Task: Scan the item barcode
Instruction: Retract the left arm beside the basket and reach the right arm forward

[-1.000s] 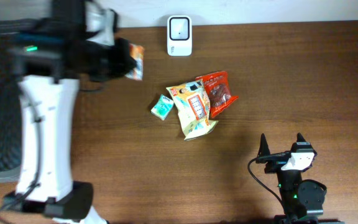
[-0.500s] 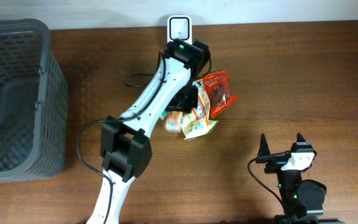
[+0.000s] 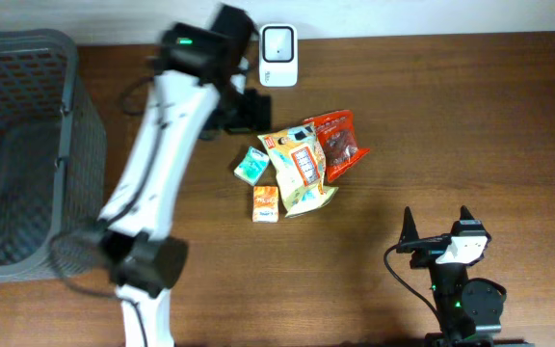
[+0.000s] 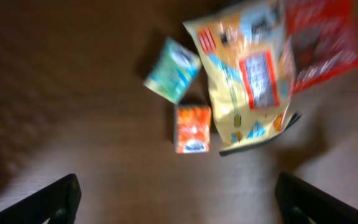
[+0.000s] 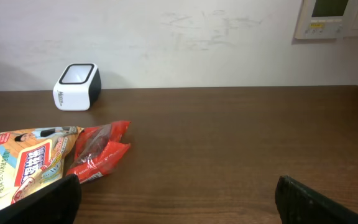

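Left end effector [image 4: 176, 183]: jaws spread wide, nothing between them. Right end effector [image 5: 176, 186]: also wide and empty, well apart from all the items.

Orange box [image 4: 192, 128], just set down, lies flat on the surface [image 4: 73, 124] straight ahead of the left end effector. Teal packet [image 4: 173, 70] is beyond it, yellow bag [image 4: 247, 74] just to its right, red packet [image 4: 319, 37] further right. Scanner [image 3: 278, 55] is near the left end effector, outside its wrist view.

Risks:
- Box sits close against the bag edge, so a closing finger could snag the bag.
- Barcode face not visible, so it may have reached the scanner facing the wrong way.
- Wrist view is blurred, so aim is uncertain.
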`<control>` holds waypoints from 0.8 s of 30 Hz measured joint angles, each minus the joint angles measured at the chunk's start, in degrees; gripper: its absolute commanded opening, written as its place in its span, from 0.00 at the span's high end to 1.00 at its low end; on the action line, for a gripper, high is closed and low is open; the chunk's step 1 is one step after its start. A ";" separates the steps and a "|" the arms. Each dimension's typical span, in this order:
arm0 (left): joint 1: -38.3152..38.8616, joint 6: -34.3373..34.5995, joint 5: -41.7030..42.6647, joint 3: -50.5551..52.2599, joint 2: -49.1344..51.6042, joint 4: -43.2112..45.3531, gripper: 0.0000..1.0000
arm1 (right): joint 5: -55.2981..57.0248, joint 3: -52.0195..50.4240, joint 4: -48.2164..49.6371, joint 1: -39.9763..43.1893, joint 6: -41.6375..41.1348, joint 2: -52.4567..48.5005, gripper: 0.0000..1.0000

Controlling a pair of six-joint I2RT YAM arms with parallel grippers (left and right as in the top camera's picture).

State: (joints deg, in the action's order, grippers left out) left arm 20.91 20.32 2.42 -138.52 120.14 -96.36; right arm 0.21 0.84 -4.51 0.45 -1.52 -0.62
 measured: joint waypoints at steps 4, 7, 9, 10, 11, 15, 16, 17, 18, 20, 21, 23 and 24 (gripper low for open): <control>-4.24 0.07 -6.91 -1.44 -6.99 -0.13 0.01 | 0.00 -0.02 0.00 0.00 0.00 0.00 0.02; -5.97 1.97 -10.99 -1.40 -6.75 0.04 0.01 | 0.00 0.00 0.00 0.00 0.00 0.00 0.02; -7.91 2.93 -13.03 -1.40 -6.67 0.11 0.01 | 0.00 0.00 0.00 0.00 0.00 0.00 0.01; -8.85 3.26 -13.86 -1.40 -6.67 -0.13 0.01 | 0.00 0.00 0.00 0.00 0.00 0.00 0.01; -9.62 3.34 -14.16 -1.40 -6.67 -0.22 0.01 | 0.00 0.00 0.00 0.00 0.00 0.00 0.01; -10.19 3.54 -13.33 -1.38 -6.67 -0.24 0.01 | 0.00 0.00 0.00 0.00 0.00 0.00 0.02; -10.14 3.54 -13.22 -1.36 -6.67 -0.24 0.01 | 0.00 0.00 0.00 0.00 -0.02 0.00 0.02; -10.16 3.54 -13.09 -1.36 -6.67 -0.24 0.01 | 0.00 0.00 0.00 0.00 0.00 0.00 0.01; -10.16 3.54 -12.83 -1.36 -6.67 -0.24 0.01 | 0.00 0.00 0.00 0.00 0.00 0.00 0.01; -10.16 3.54 -12.04 -1.36 -6.67 -0.26 0.01 | 0.00 0.00 0.00 0.00 0.00 0.00 0.01; -10.14 3.54 -11.93 -1.36 -6.67 -0.26 0.01 | 0.00 0.00 0.00 0.00 0.00 0.00 0.01; -10.16 3.54 -11.80 -1.36 -6.67 -0.28 0.01 | 0.00 0.00 0.00 0.00 0.00 0.00 0.01; -10.16 3.54 -11.65 -1.36 -6.67 -0.28 0.01 | 0.00 0.00 0.00 0.00 -0.07 0.00 0.02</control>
State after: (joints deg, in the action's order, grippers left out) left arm 10.74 23.86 -9.23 -139.87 113.47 -96.64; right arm 0.21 0.84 -4.51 0.45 -1.58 -0.62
